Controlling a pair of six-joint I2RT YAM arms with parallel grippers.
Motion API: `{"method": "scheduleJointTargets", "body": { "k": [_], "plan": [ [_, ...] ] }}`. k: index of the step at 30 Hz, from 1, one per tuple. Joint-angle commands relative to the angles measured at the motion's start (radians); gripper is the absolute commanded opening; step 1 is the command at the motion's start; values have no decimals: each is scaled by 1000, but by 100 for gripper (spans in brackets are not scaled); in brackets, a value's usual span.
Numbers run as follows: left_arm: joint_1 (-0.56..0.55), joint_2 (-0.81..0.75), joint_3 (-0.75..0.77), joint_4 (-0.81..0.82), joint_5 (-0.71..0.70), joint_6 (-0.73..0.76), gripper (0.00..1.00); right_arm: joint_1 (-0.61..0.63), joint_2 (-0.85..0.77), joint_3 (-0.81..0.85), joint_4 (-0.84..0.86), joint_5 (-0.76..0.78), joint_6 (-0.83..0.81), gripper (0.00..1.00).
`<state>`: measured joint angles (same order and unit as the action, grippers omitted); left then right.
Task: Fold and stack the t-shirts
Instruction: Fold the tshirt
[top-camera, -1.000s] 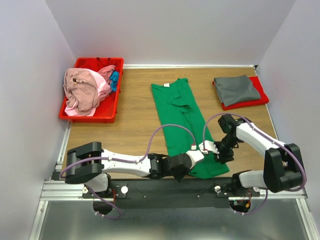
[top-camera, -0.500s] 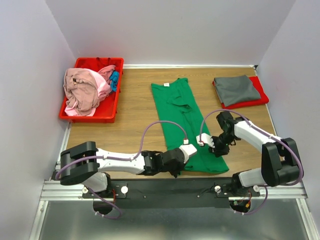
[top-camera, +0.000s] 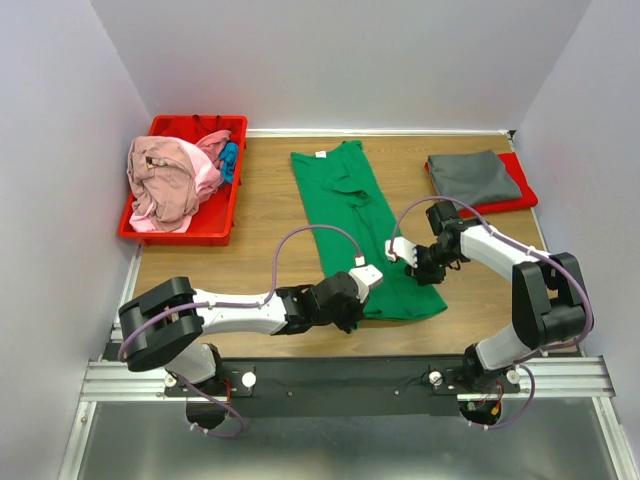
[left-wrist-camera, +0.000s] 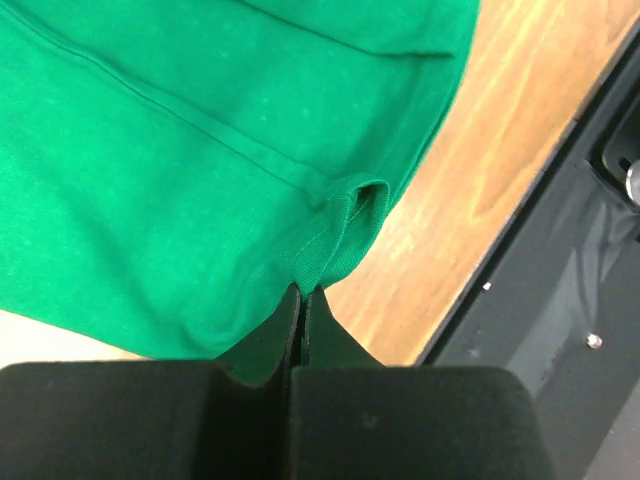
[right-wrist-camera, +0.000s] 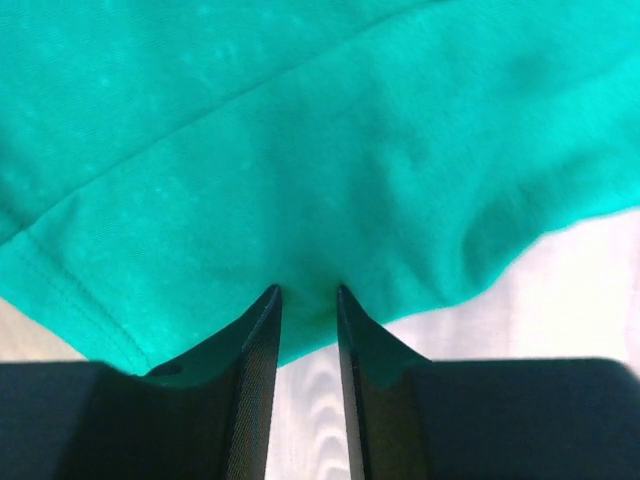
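Green t-shirt (top-camera: 345, 210) lies on the table (top-camera: 270, 230), long axis running near to far, collar at the far end. Left hand (left-wrist-camera: 303, 295) pinches its near-left hem corner; right hand (right-wrist-camera: 308, 292) is partly open at the near-right edge. The fold likely runs from this near end toward the collar.

The left pincer (top-camera: 356, 311) and right pincer (top-camera: 422, 275) meet the green t-shirt (top-camera: 350, 210) at its near hem and right side edge, respectively

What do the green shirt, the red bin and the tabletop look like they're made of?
Green shirt: soft matte knit cloth, perhaps cotton; stitched hem, wrinkles. Red bin: smooth rigid plastic, by its even moulded rim. Tabletop: wood or wood-look laminate; grain streaks show.
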<state>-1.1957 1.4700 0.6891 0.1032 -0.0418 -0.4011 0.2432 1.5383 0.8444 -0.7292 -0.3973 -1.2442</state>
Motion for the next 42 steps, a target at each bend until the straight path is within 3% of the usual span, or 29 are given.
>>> {"method": "scheduleJointTargets", "body": {
  "k": [1,5,10,16,26,32,35,36,39,42],
  "plan": [
    [22,15,-8,39,37,38,0,7,-10,36,84,31,42,38],
    [24,15,-14,52,79,44,0,5,-117,47,-83,-21,-21,50],
    [24,16,-16,56,102,45,0,7,-210,-22,-262,-124,-225,63],
    [24,13,-10,62,118,45,0,24,-241,-172,-196,-71,-284,66],
    [24,19,-11,59,125,41,0,67,-234,-260,-50,34,-258,65],
    [24,12,-10,52,126,44,0,71,-222,-300,16,75,-238,54],
    [24,4,-14,52,126,45,0,73,-236,-326,28,86,-238,41],
    [24,6,-16,52,128,47,0,73,-241,-330,30,87,-238,31],
    [24,9,-20,55,137,48,0,73,-268,-340,24,91,-228,16],
    [24,13,-23,58,157,48,0,71,-303,-326,-16,72,-224,9]
  ]
}}
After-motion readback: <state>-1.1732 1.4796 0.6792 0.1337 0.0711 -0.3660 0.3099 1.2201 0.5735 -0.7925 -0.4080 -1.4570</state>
